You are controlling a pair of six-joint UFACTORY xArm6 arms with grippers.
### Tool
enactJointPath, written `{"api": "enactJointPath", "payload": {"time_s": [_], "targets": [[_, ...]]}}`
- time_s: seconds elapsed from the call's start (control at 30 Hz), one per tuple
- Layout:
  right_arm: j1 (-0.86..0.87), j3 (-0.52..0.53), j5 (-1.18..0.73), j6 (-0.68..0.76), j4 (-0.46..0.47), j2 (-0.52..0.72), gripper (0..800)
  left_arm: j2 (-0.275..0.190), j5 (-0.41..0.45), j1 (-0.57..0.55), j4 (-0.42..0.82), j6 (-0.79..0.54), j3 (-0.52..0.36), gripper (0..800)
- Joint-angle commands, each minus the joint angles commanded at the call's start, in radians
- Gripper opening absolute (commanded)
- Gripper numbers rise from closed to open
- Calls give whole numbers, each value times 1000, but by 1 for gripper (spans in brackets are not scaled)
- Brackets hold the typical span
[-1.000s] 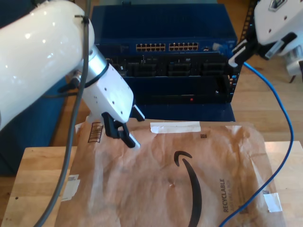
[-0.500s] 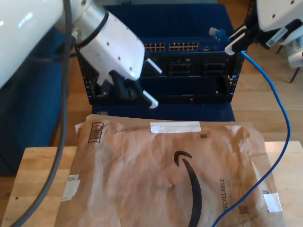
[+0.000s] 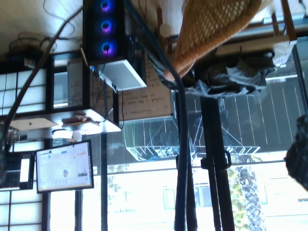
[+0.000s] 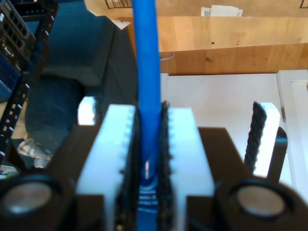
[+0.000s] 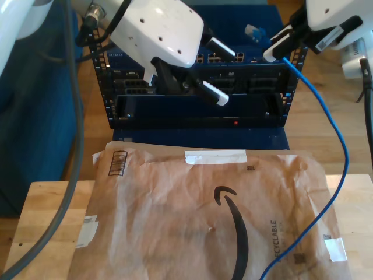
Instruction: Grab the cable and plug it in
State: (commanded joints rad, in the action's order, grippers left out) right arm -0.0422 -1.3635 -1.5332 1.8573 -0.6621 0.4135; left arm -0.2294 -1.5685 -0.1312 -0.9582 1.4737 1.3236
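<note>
The bright-blue cable (image 5: 341, 146) hangs from my second gripper (image 5: 278, 50) at the exterior view's upper right and runs down past the table's corner. Its short end (image 5: 254, 31) sticks out beyond the fingers, in front of the rack's top edge. In the second wrist view the cable (image 4: 147, 67) is clamped between the white fingers (image 4: 108, 144) of my second gripper (image 4: 148, 115), which is shut on it. My first gripper (image 5: 224, 70) hovers open in front of the rack's port row, with nothing between its fingers.
A dark blue equipment rack (image 5: 198, 108) with a row of ports (image 5: 228, 57) stands behind the table. A large brown paper envelope (image 5: 175, 221) covers most of the wooden table (image 5: 46, 221). A black hose (image 5: 73, 146) hangs at the exterior view's left.
My first gripper rose off the envelope and swung toward the exterior view's right, up in front of the rack. My second gripper carried the cable end up and to that view's left.
</note>
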Motion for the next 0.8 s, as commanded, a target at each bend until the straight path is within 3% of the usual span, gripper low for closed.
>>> {"api": "enactJointPath", "payload": {"time_s": [0.23, 0.57, 0.8], "targets": [[-48, 48, 57, -2, 0, -5, 4, 0, -5, 31, -74, 5, 18, 799], [-78, 77, 121, -2, 2, -5, 4, 0, -41, 34, -74, 12, 18, 786], [-77, 100, 121, -5, 3, -5, 4, 0, -60, 74, -98, 12, 18, 722]]}}
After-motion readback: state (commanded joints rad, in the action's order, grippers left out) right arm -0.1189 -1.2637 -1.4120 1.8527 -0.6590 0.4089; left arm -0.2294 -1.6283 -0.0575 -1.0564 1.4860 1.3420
